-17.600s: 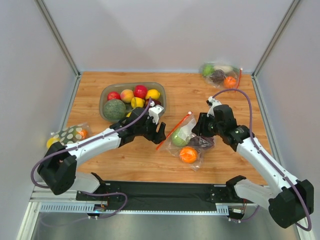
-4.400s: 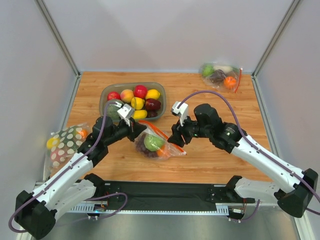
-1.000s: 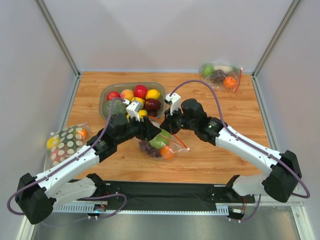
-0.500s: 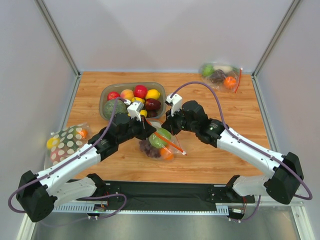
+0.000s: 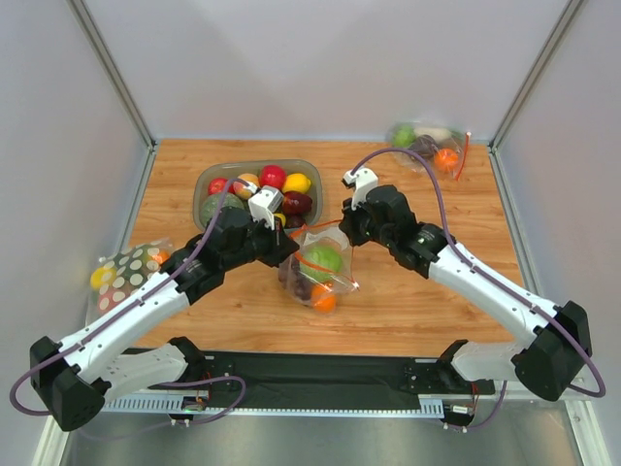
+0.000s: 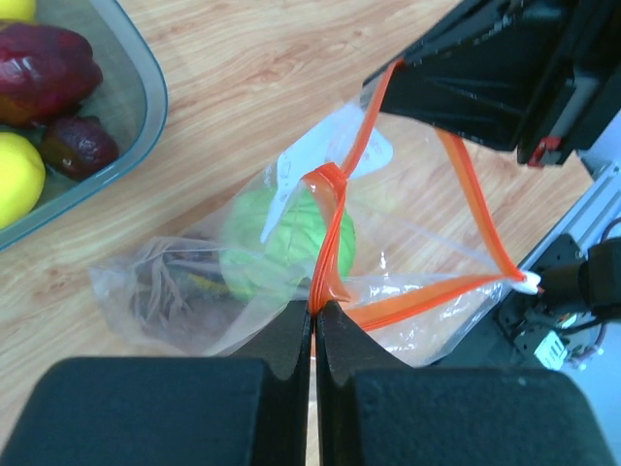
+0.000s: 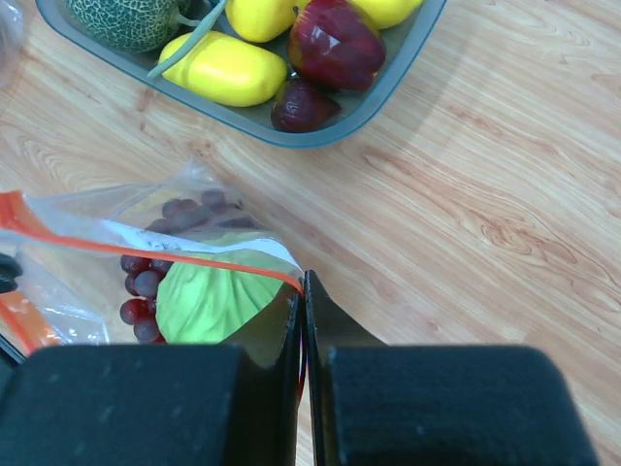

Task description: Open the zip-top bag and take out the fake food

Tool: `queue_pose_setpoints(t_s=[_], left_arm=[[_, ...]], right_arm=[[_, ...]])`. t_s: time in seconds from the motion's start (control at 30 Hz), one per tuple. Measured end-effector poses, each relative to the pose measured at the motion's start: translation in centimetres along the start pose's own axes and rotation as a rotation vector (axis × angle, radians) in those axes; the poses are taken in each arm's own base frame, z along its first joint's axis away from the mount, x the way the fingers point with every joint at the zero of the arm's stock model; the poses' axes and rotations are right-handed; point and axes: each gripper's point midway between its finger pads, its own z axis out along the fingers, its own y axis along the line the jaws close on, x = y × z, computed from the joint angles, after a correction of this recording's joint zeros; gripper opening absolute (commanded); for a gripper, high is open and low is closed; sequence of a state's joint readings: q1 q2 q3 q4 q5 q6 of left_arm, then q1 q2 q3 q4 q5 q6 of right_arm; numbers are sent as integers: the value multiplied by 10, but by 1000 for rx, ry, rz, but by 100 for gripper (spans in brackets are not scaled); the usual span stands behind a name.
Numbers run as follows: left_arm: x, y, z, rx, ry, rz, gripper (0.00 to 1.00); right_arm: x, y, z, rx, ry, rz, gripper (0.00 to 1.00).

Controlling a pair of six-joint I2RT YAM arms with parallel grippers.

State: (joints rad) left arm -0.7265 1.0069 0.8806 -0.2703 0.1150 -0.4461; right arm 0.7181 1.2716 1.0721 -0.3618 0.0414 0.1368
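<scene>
The zip-top bag [image 5: 315, 275] hangs in the middle of the table between both grippers, its orange-red zip strip [image 6: 456, 194] pulled apart into an open loop. Inside it lie the fake food: a light green fruit [image 5: 324, 260], purple grapes [image 5: 299, 284] and a small orange [image 5: 324, 301]. My left gripper [image 5: 289, 250] is shut on the near side of the strip [image 6: 325, 243], with the green fruit [image 6: 277, 243] just past its tips. My right gripper [image 5: 345, 234] is shut on the opposite side of the strip [image 7: 194, 248], above the green fruit [image 7: 209, 296] and grapes [image 7: 146, 283].
A grey tray [image 5: 206, 182] of apples, lemons and a green squash stands just behind the left gripper, its rim [image 7: 388, 83] close to the bag. A second filled zip bag [image 5: 427, 146] lies at the back right. A polka-dot bag [image 5: 131, 269] lies at the left edge.
My left gripper has shut on the zip strip. The two grippers have drawn apart, the right one going right and back, and the bag's mouth has spread open.
</scene>
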Motion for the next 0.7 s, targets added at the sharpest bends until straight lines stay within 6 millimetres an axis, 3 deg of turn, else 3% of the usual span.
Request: queue_pose_setpoints(t_s=[0.6, 0.67, 0.7], left_arm=[[13, -4, -21, 22, 107, 92, 0], [14, -5, -19, 34, 112, 90, 0], [15, -6, -17, 41, 117, 89, 0]], right_arm=[[18, -35, -6, 99, 76, 85, 0], [19, -36, -7, 94, 82, 87, 4], [20, -35, -8, 87, 89, 87, 12]])
